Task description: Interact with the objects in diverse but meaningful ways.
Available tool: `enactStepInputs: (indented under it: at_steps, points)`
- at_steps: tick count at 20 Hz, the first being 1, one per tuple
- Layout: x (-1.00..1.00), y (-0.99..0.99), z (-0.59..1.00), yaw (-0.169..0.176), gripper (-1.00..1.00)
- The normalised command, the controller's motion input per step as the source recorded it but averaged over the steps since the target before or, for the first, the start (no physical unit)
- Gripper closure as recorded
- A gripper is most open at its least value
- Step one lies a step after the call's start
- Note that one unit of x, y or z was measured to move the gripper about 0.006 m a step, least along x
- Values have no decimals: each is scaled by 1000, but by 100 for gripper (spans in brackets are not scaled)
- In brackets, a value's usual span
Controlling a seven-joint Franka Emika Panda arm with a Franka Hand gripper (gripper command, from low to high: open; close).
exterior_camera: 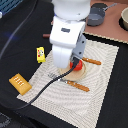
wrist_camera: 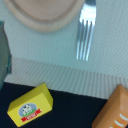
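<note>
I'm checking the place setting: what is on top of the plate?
A red tomato sits on the plate in the exterior view. The arm covers part of the plate, so anything else there is hidden. The wrist view shows bare rim.

The yellow block (wrist_camera: 31, 111) bears an unreadable label.
</note>
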Motion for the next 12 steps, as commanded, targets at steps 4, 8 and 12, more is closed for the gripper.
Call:
enactStepInputs:
  at_steps: [4,8,12]
  points:
    - [-769,-519,0,0,-100]
    - [-838,-363,0,-4,-100]
    - [-835,-125,0,-50,-100]
